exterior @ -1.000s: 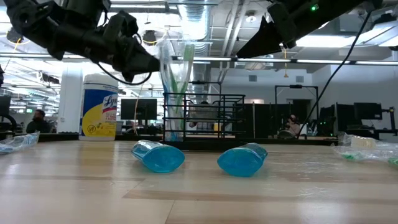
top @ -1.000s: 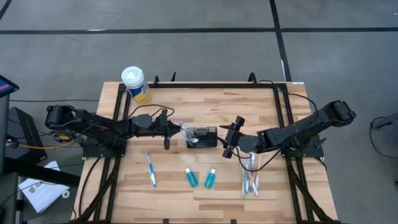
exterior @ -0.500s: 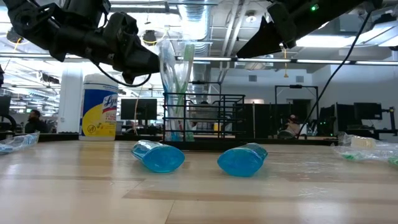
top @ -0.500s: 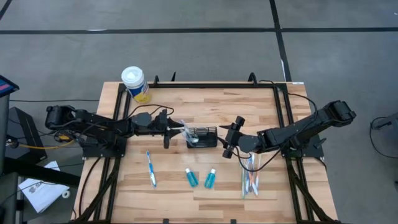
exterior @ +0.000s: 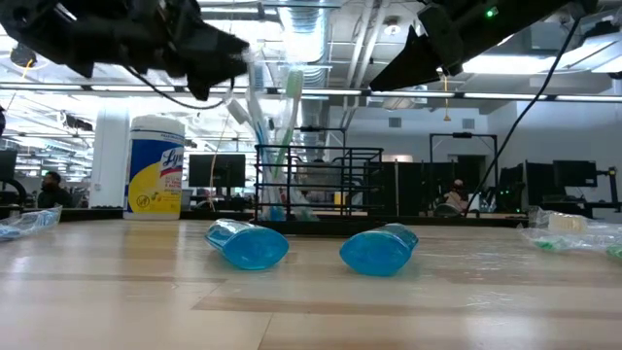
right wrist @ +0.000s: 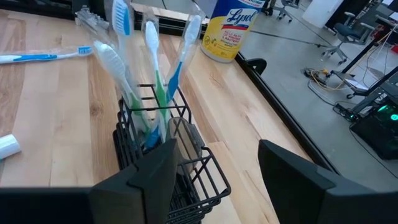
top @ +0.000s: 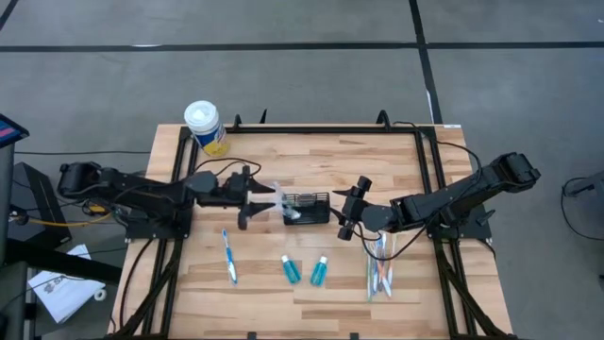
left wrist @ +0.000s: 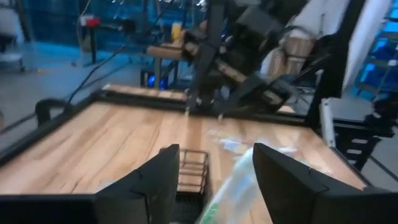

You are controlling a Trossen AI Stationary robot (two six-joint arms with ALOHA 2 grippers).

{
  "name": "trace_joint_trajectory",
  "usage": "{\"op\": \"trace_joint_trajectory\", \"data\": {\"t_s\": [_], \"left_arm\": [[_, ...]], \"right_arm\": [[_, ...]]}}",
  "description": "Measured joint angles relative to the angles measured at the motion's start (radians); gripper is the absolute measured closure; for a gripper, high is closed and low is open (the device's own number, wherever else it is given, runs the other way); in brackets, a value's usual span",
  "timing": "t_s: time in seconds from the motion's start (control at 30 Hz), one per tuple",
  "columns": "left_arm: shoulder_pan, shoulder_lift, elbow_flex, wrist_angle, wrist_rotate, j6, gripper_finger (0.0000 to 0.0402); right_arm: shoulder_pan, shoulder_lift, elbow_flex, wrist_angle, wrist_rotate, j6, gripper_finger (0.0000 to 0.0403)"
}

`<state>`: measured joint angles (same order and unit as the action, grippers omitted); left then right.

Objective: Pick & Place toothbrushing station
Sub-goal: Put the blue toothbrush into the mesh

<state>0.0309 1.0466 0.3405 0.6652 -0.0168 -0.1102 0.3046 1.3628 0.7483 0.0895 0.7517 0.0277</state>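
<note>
The black wire-mesh basket [top: 307, 208] stands mid-table. It also shows in the low view [exterior: 321, 185] and the right wrist view [right wrist: 168, 168]. A clear-wrapped pack of toothbrushes [top: 274, 200] stands with its lower end in the basket's left part and leans toward the table's left [exterior: 260, 126]. My left gripper [top: 249, 202] is open just left of the basket, with the pack's top [left wrist: 233, 183] between its fingers. My right gripper [top: 342, 213] is open at the basket's right end, with its fingers on either side of that end. My left gripper has the top of the pack [left wrist: 239, 177] between its open fingers, close to one finger [left wrist: 280, 180]. I cannot tell whether it touches. My right gripper's fingers [right wrist: 140, 180] stand beside the basket's right end. I cannot tell whether they touch the wire.
A blue toothbrush [top: 229, 256] and two teal tubes [top: 291, 270] [top: 319, 271] lie toward the near edge. Wrapped toothbrushes [top: 379, 269] lie at the near right. A white-lidded canister with a yellow label [top: 206, 127] stands at the far left corner.
My left gripper has drawn back toward the table's left edge and risen a little. The toothbrush pack has tipped: its top now leans toward the left, while its lower end stays in the basket.
</note>
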Motion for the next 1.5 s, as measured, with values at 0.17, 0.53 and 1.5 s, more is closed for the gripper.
{"op": "trace_joint_trajectory", "data": {"t_s": [0.17, 0.53, 1.5], "left_arm": [[-0.001, -0.101, 0.000, -0.108, -0.033, 0.040, 0.0217], [-0.092, -0.178, 0.000, -0.611, -0.140, -0.148, 0.0229], [-0.209, -0.183, 0.028, -1.287, -0.066, -0.611, 0.0232]], "right_arm": [[0.000, 0.000, 0.000, 0.000, 0.000, -0.001, 0.0188], [0.000, 0.000, 0.000, -0.008, 0.000, 0.006, 0.0188], [-0.006, 0.000, 0.000, -0.038, -0.048, 0.025, 0.0188]]}}
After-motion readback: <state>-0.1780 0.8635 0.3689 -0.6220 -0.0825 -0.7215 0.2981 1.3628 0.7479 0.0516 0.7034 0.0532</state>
